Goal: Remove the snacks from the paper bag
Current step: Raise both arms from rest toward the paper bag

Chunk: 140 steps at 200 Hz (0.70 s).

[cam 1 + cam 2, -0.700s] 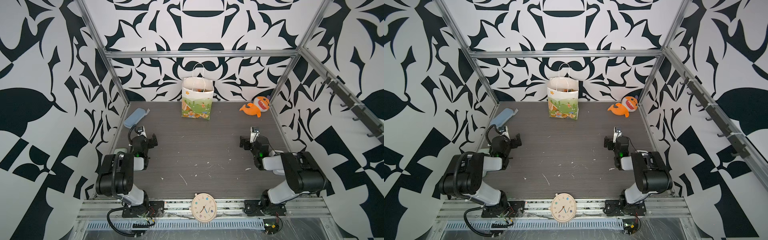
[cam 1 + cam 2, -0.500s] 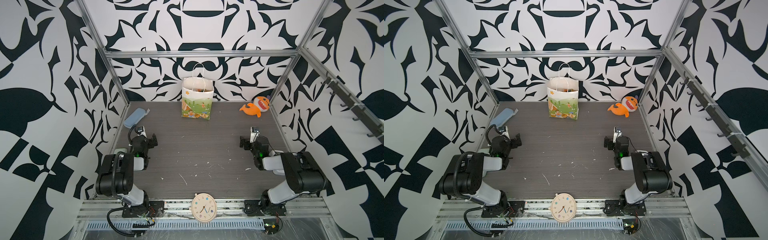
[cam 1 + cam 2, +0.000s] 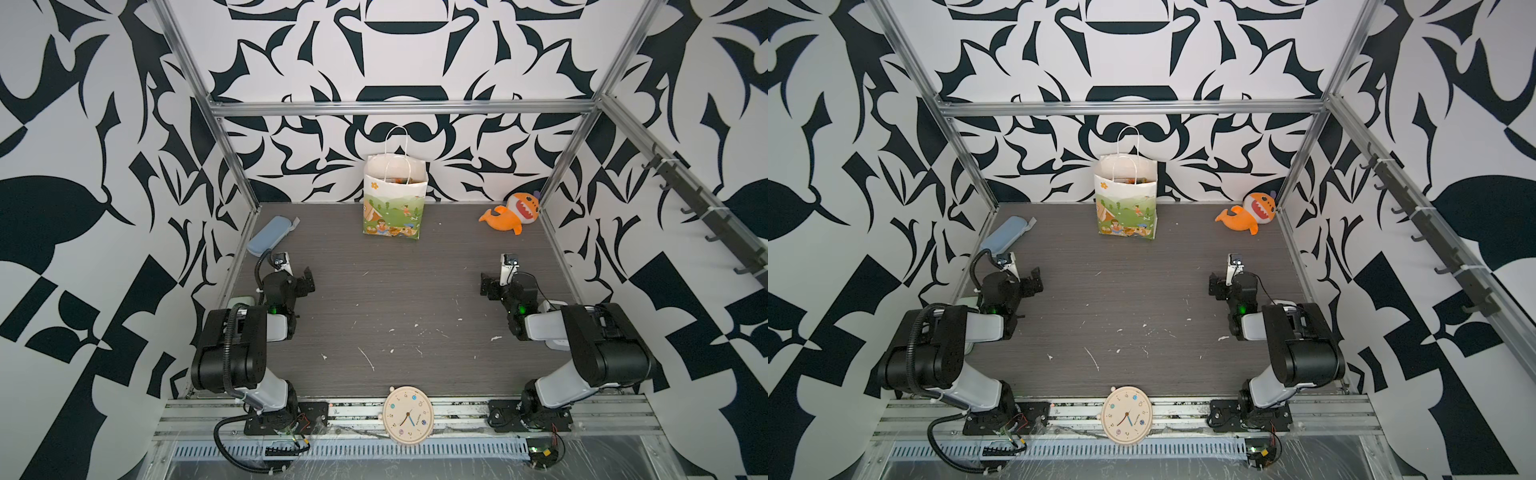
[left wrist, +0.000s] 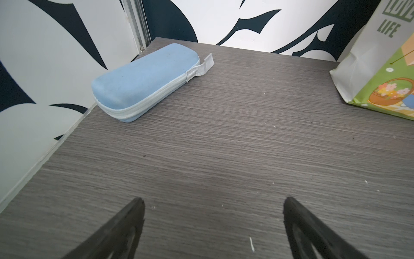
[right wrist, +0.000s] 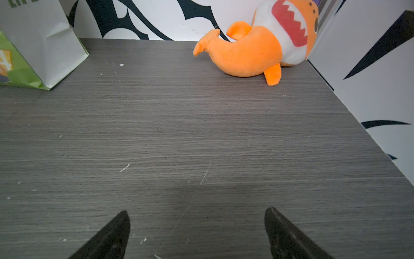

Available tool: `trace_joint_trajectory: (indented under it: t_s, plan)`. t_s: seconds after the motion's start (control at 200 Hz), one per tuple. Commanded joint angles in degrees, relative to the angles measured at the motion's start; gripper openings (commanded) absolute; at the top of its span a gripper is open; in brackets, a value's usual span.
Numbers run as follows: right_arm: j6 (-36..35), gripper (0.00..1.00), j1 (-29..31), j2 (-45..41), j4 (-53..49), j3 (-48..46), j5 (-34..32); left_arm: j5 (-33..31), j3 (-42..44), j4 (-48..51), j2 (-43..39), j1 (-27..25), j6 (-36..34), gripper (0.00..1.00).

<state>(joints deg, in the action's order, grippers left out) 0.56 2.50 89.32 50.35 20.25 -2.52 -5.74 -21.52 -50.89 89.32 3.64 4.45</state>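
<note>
The upright paper bag (image 3: 395, 208) apparently holds snacks (image 3: 400, 180), barely visible.

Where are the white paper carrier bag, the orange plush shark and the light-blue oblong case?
White paper carrier bag (image 3: 394, 216): in a top view, on its green printed front.
Orange plush shark (image 5: 244, 56): right wrist view, on its orange body.
Light-blue oblong case (image 4: 143, 83): left wrist view, on its flat top.
</note>
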Motion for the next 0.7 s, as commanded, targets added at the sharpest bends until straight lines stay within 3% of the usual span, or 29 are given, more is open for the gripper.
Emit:
trace_joint_trajectory:
  t_s: [0.0,0.105,0.145,0.22,0.25,0.315,0.365,0.43,0.51,0.695]
  plan:
    - [-0.12,0.93,0.30,-0.40,0.89,0.47,-0.29,0.82,-0.89,0.62,-0.29,0.28,0.44,0.99]
    - [-0.07,0.93,0.31,-0.46,0.93,0.41,-0.29,0.81,-0.81,0.46,-0.35,0.31,0.46,0.99]
    - [-0.11,1.00,0.31,-0.60,1.21,0.27,-0.33,0.81,-0.56,0.14,-0.43,0.24,0.35,0.99]
    - [1.38,1.00,0.38,-3.18,0.68,-0.08,-3.69,2.90,-0.06,-0.77,-2.15,0.06,-0.13,0.99]
    - [1.78,1.00,0.70,-6.36,-2.76,0.59,-5.65,1.03,0.07,1.80,-5.13,-1.10,-0.74,0.99]
    - [5.12,0.99,0.92,-15.12,-20.07,5.16,-10.70,-5.55,-1.33,12.66,-15.84,-4.87,-1.87,0.99]
    - [10.02,0.97,0.87,-20.55,-29.38,8.77,-12.73,-6.02,-4.11,21.51,-24.97,-6.09,0.31,0.99]
    - [10.91,0.91,0.92,-26.06,-33.56,11.40,-9.26,-5.15,-8.99,30.08,-32.65,-6.58,4.43,0.99]
    - [11.58,0.88,1.00,-29.84,-35.92,14.94,-3.92,-4.08,-16.04,37.63,-36.28,-7.14,6.09,0.99]
    - [15.00,0.82,1.07,-23.92,-46.11,31.51,0.93,-0.05,-33.12,47.27,-29.83,-10.29,8.36,0.99]
